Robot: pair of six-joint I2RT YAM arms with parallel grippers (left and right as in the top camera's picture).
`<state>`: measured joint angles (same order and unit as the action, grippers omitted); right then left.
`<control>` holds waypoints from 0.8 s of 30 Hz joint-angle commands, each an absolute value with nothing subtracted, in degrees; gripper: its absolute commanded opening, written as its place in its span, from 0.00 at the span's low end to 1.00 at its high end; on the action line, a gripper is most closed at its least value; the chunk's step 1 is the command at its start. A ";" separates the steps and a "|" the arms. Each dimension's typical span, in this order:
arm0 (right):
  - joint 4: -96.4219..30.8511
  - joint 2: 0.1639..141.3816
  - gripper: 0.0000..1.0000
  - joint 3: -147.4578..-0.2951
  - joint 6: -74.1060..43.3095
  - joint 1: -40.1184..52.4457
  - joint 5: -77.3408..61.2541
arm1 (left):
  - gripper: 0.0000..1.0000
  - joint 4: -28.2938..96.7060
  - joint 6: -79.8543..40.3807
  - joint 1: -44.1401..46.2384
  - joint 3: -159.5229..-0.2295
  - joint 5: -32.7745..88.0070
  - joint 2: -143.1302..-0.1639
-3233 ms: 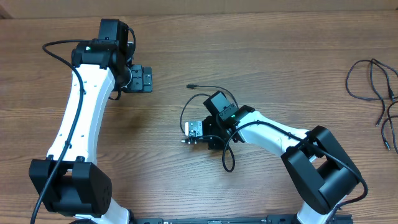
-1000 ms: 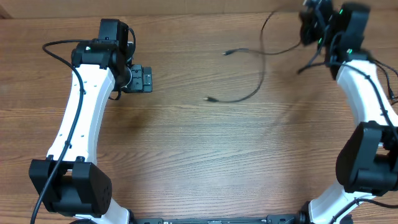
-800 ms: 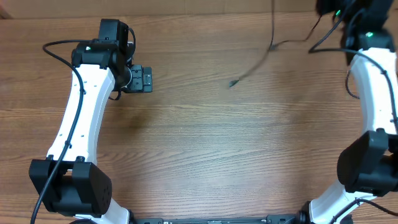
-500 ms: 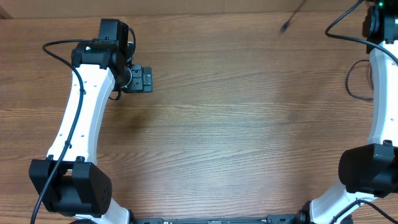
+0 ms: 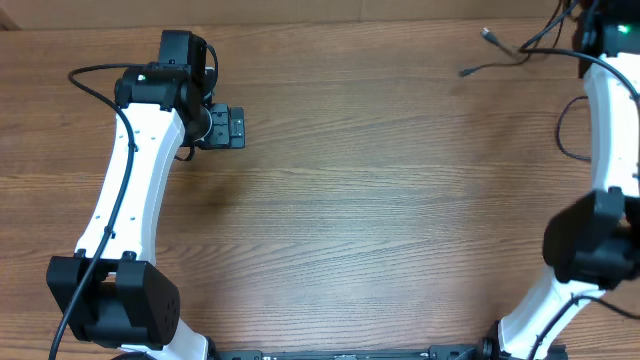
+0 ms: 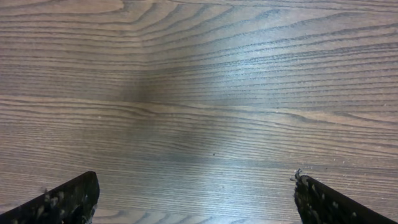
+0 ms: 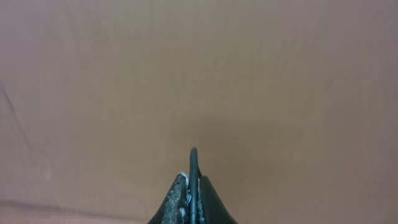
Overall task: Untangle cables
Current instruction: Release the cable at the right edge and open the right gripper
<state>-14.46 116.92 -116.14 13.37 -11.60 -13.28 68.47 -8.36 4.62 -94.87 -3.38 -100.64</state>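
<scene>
Swung cornerward, right tool (image 7: 191, 186) clamps a cable (image 7: 193, 154), mostly cropped overhead; left tool (image 6: 196, 180) agape.

Robotics lab bench, I'd say: left arm (image 5: 130, 190) and right arm (image 5: 608, 130), white with black joints, based at the near edge of a wood-grain table (image 5: 380, 220).

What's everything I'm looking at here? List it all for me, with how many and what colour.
held cable: one, black, far right corner, pinched in the right gripper, both plug ends trailing left
other cables: black, right edge, partly hidden by the right arm; count unclear
table: one, brown wood, under everything
left arm: one, white and black, left side
left gripper: one, black, open, empty
right arm: one, white and black, right edge, reaching to the far corner
right gripper: one, black, shut on the held cable
</scene>
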 commanded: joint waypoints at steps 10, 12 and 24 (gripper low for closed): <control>-19.33 124.81 0.04 -116.57 17.34 -12.14 -11.57 | 0.99 68.31 -7.27 4.89 -95.02 -2.98 -100.40; -20.38 125.62 0.04 -116.57 18.57 -12.29 -11.31 | 1.00 68.31 -7.27 4.89 -95.02 -2.98 -100.40; -30.04 130.15 0.04 -115.68 21.56 -13.43 -6.28 | 1.00 68.31 -7.27 4.99 -95.02 -2.98 -100.40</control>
